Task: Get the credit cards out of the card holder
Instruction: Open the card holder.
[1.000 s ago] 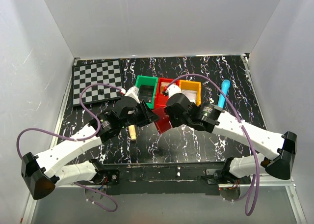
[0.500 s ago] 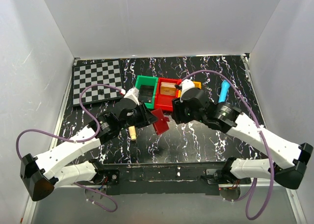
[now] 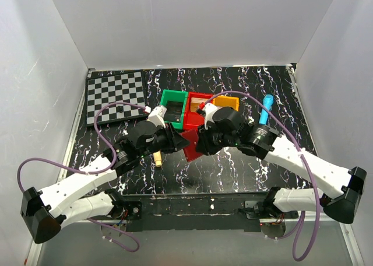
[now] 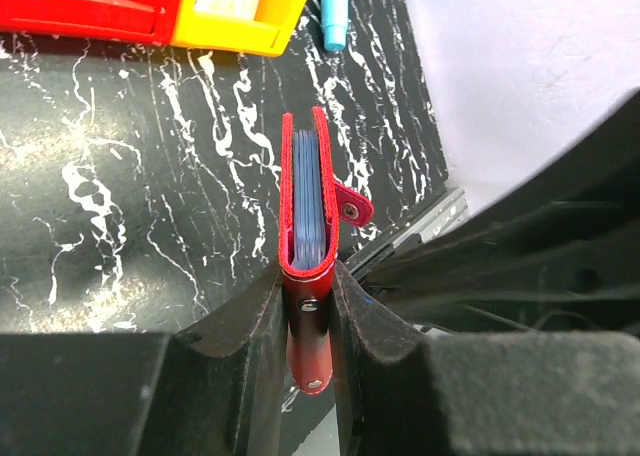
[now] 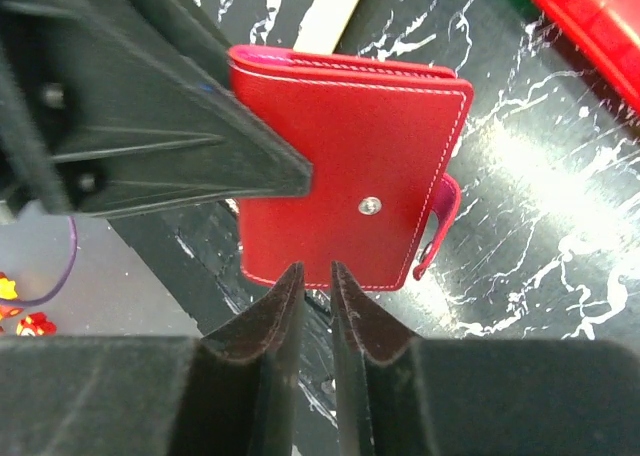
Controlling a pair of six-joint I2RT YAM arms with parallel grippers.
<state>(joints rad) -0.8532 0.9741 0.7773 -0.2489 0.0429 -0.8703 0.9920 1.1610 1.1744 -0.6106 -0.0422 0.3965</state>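
While edge-up in left jaws, card holder (image 5: 350, 196); right arm (image 3: 303, 158) close alongside.

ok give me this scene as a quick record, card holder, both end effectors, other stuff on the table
card holder: clamped at its spine, snap tab undone
inside: blue layers, likely cards or sleeves
left end effector: shut on card holder
right end effector: slightly open at holder's edge, gripping nothing
also there: chessboard, blue pen
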